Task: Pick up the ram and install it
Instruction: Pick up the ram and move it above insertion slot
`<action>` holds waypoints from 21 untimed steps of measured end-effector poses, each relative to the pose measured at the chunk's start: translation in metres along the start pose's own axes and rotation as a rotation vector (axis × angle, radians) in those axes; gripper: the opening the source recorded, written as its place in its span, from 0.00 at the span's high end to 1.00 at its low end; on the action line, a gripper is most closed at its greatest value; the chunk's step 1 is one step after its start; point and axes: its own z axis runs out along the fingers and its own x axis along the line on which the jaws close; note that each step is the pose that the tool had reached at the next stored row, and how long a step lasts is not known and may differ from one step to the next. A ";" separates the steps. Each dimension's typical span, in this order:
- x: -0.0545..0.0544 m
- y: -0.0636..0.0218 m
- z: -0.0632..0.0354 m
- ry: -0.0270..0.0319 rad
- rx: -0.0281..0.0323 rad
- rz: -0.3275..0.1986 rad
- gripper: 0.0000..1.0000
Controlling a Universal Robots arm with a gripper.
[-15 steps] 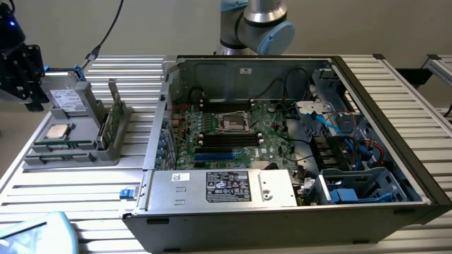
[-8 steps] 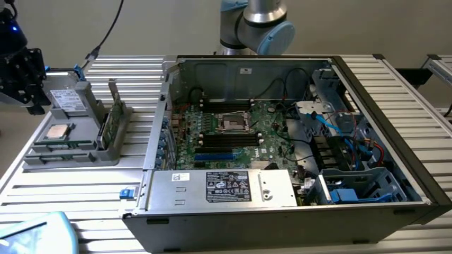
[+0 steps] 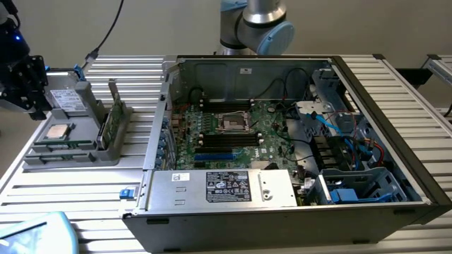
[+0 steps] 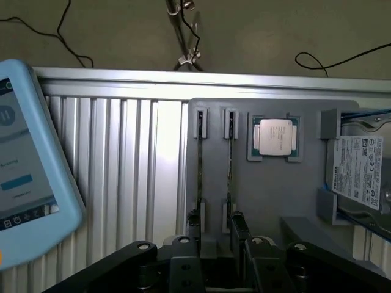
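Gripper [image 3: 32, 100] first. In the ext. view we see it as a black mass at the exterior view's far left, in the upper part of the frame, hanging over the far end of the grey tray [image 3: 71, 156]. From here we can't tell how its fingers stand. The ram [image 3: 113, 103] stands on edge in a slot on the tray's side toward the exterior view's bottom, w/ nothing gripping it. On the same tray lie a CPU [image 3: 58, 131] and, behind it, an HDD [image 3: 67, 98]. The open PC case [image 3: 395, 90] takes the middle and the exterior view's right. Inside it we see the mobo [image 3: 233, 132] w/ black memory slots [image 3: 226, 140], and the PSU [image 3: 226, 188] along the case's lower edge. The arm base [image 3: 258, 24] rises at top centre, and a blue-cased tablet [image 3: 32, 233] sits in the lower left corner.

Wrist view: the two black fingers [image 4: 192, 235] are spread apart w/ bare tray btwn them, holding nothing. The ram [image 4: 200, 165] shows edge-on as a thin line in its slot, w/ a second stick [image 4: 229, 165] parallel just beside it. Each fingertip overlaps the nearer end of one stick; they don't touch. The CPU sits just beside the second stick, w/ the HDD beyond it at the tray's edge. The tablet lies well apart on the ribbed table [image 4: 122, 183].
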 end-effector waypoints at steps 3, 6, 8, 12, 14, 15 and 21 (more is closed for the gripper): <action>0.000 0.0005 0.0054 0.0001 -0.0001 0.000 0.67; 0.000 0.0007 0.0109 0.0000 0.0000 0.000 0.67; -0.001 0.0008 0.0146 0.0000 -0.0001 0.000 0.67; -0.001 0.0011 0.0219 0.0001 -0.0001 0.000 0.67; -0.001 0.0013 0.0255 0.0000 0.0000 0.000 0.67; -0.001 0.0014 0.0273 0.0000 0.0000 0.000 0.67; -0.002 0.0020 0.0381 0.0000 0.0000 0.000 0.67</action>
